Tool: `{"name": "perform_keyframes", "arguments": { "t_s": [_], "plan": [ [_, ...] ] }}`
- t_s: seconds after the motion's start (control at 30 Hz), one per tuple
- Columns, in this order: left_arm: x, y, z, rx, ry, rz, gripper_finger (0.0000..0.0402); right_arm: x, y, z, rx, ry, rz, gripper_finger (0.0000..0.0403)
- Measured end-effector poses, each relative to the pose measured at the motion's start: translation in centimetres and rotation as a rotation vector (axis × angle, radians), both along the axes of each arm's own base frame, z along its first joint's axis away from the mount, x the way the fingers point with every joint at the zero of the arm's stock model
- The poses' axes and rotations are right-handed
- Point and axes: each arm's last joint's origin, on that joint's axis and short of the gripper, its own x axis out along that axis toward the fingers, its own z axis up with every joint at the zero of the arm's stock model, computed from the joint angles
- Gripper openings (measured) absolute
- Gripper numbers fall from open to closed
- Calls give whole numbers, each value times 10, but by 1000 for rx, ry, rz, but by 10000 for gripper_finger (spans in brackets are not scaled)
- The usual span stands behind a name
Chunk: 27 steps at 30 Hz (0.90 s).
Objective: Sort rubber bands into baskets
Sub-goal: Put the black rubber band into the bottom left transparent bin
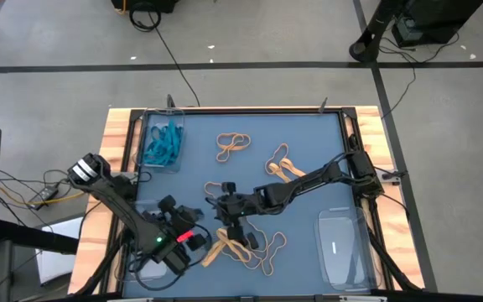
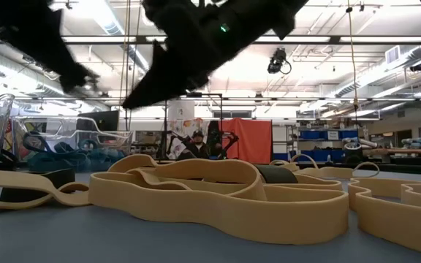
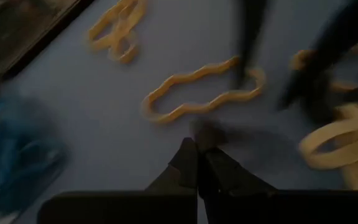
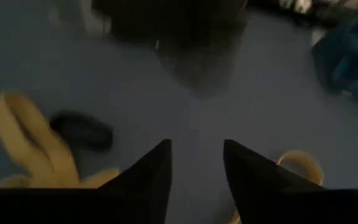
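Left gripper (image 1: 193, 237) near the table's front edge, right gripper (image 1: 226, 201) just to the right of it. Clear plastic rectangular tray (image 1: 161, 141) holding teal rubber bands (image 1: 163, 144) sits far behind left gripper. Empty clear tray (image 1: 343, 247) well right of both. Tan rubber bands (image 1: 241, 246) lie beside the grippers; more (image 1: 233, 145) behind right gripper.
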Motion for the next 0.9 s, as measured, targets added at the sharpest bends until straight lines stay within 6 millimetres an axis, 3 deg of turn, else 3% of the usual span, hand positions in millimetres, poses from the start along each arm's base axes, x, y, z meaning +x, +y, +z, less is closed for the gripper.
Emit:
{"name": "perform_keyframes", "arguments": {
  "t_s": [0.23,0.53,0.9],
  "plan": [
    [-23,-1,12,-81,160,157,4,-5,7,-5,-30,52,-16,205],
    [-47,-20,39,-293,451,224,5,-6,8,-7,-1,65,-27,209],
    [-71,-29,25,-299,562,246,7,-8,18,-6,15,60,11,213]
  ]
}}
